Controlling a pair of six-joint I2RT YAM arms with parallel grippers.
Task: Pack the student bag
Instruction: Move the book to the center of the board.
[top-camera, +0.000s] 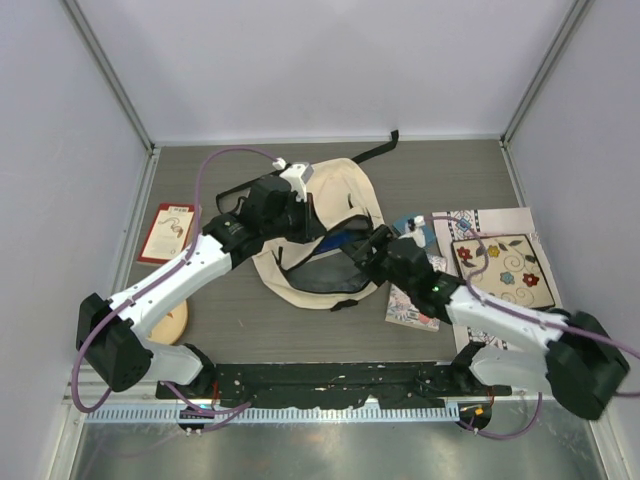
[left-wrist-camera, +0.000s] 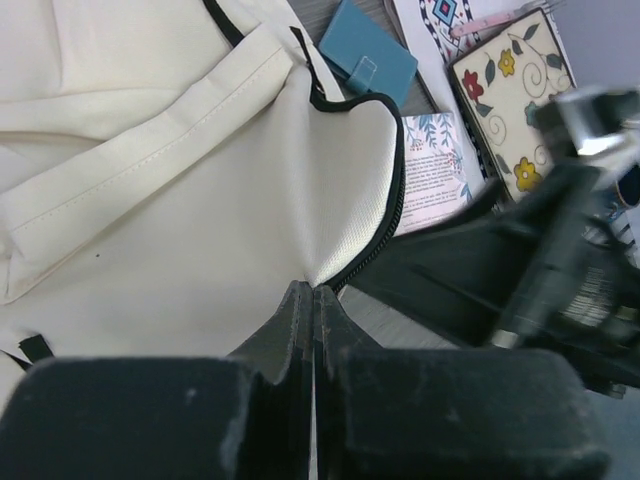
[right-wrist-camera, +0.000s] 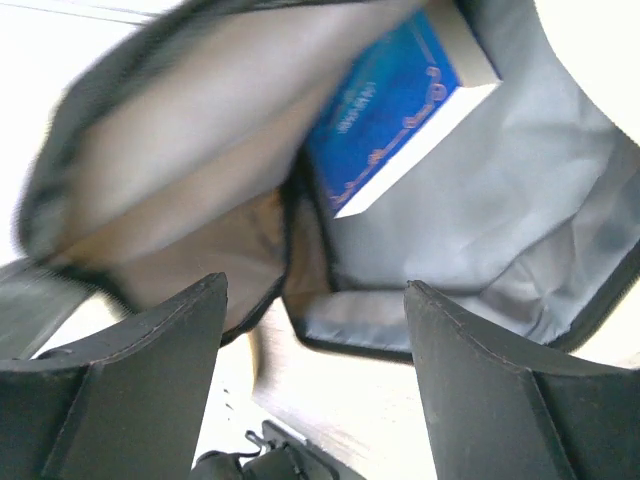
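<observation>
The left gripper (top-camera: 310, 226) and right gripper (top-camera: 373, 244) reach the student bag (top-camera: 335, 185).

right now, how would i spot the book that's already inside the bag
Find the cream student bag in the middle of the table, its mouth open. Inside, against the grey lining, sits the blue book. Unlike the pale flowered books lying on the table to the bag's right, it is deep blue with a gold border.

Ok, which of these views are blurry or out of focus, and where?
Right wrist view: smeared throughout, worst along the rim of the student bag, and the blue book inside is soft. Left wrist view: bag fabric crisp, the right arm blurred. Top view: evenly lit and mostly sharp, but the right arm is blurred toward the lower right.
</observation>
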